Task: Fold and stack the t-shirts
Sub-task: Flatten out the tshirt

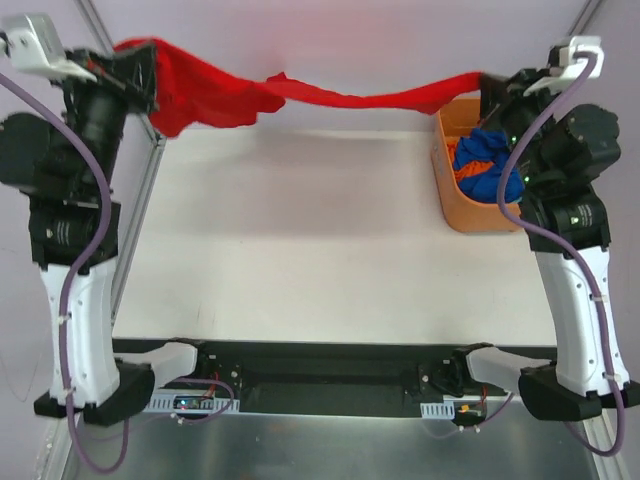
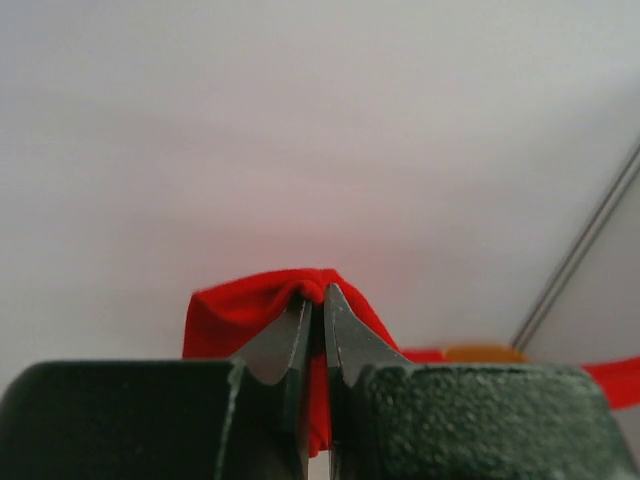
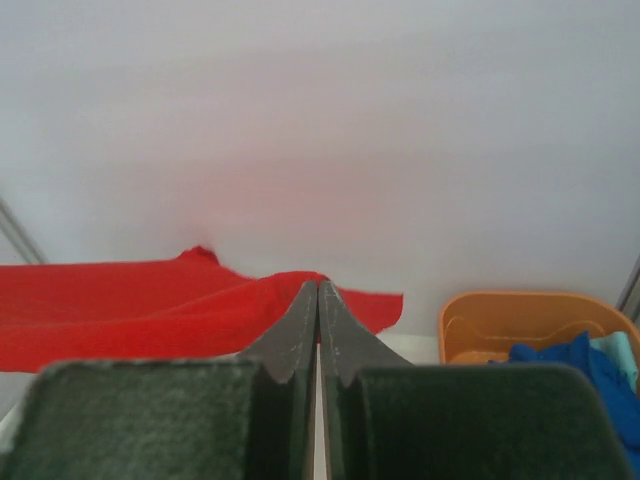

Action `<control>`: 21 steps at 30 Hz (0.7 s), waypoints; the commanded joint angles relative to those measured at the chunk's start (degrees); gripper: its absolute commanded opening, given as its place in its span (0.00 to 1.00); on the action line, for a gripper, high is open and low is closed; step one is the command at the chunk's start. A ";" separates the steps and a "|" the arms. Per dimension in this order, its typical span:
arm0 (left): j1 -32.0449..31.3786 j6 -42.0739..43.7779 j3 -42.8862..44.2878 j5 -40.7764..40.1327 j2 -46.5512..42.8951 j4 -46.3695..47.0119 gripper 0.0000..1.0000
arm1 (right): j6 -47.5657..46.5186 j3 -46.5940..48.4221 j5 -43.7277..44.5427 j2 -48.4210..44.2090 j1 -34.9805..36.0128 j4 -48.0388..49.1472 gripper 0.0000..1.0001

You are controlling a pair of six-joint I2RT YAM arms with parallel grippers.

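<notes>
The bright red t-shirt point(image 1: 300, 92) hangs stretched in the air across the far edge of the table, between my two grippers. My left gripper point(image 1: 150, 75) is shut on its left end, where the cloth point(image 2: 240, 310) bunches and droops. My right gripper point(image 1: 490, 90) is shut on its right end, where the cloth point(image 3: 130, 305) runs off to the left. A royal blue t-shirt point(image 1: 480, 165) with some orange cloth lies crumpled in the orange tub point(image 1: 450, 205) under my right arm. A pale teal cloth point(image 3: 622, 355) shows beside the blue one point(image 3: 575, 365) in the right wrist view.
The white table top point(image 1: 290, 240) lies below the raised shirt. The orange tub point(image 3: 500, 320) stands at the table's far right. A metal frame post point(image 1: 145, 190) runs along the left side. The white back wall point(image 1: 330, 40) stands close behind the shirt.
</notes>
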 commanded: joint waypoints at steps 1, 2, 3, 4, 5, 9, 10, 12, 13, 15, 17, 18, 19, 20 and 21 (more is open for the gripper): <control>0.44 -0.38 -24.86 4.15 -11.09 4.78 0.01 | 2.08 -15.89 -6.70 -5.10 -0.24 2.32 0.01; 0.44 -2.39 -35.53 3.98 -16.78 5.23 0.01 | 3.74 -19.00 -7.40 -7.55 -0.32 2.05 0.01; 0.44 -3.36 -40.68 3.55 -19.62 5.50 0.02 | 4.28 -21.91 -7.50 -8.70 -0.24 1.53 0.01; 0.35 -4.94 -45.52 2.85 -22.26 5.50 0.03 | 5.33 -25.33 -7.50 -9.76 -0.24 1.00 0.01; 0.43 -7.22 -54.97 2.23 -27.50 5.85 0.03 | 7.34 -30.84 -7.33 -11.60 -0.32 0.47 0.01; 0.44 -17.58 -75.68 6.34 -38.43 6.90 0.02 | 10.25 -43.62 -8.73 -13.28 -0.24 -4.26 0.01; 0.35 -19.09 -83.20 10.62 -41.93 7.78 0.02 | 10.35 -45.73 -8.82 -13.46 -0.15 -4.97 0.01; 0.35 -22.70 -89.05 14.16 -44.59 8.49 0.01 | 12.10 -52.15 -8.73 -13.55 -0.24 -6.29 0.01; 0.35 -23.75 -93.86 17.14 -46.61 8.49 0.01 | 12.45 -53.82 -8.21 -13.37 -0.24 -7.17 0.01; 0.35 -27.52 -98.02 19.70 -48.55 8.40 0.00 | 12.98 -57.59 -7.67 -12.76 -0.24 -9.27 0.01; 0.35 -29.82 -103.03 21.38 -51.10 8.40 0.00 | 13.07 -59.28 -8.03 -12.32 -0.24 -10.25 0.01; 0.35 -30.61 -104.44 21.56 -51.98 7.97 0.00 | 13.25 -60.85 -7.68 -12.14 -0.24 -11.04 0.01; 0.35 -31.32 -106.80 21.73 -53.29 7.96 0.00 | 13.68 -61.39 -7.50 -11.97 -0.32 -11.48 0.01; 0.35 -32.45 -107.70 22.17 -53.92 7.79 0.00 | 13.95 -61.92 -7.50 -12.05 -0.24 -12.27 0.01; 0.35 -32.99 -108.49 22.78 -54.36 7.26 0.00 | 14.47 -62.71 -7.50 -12.05 -0.24 -12.88 0.01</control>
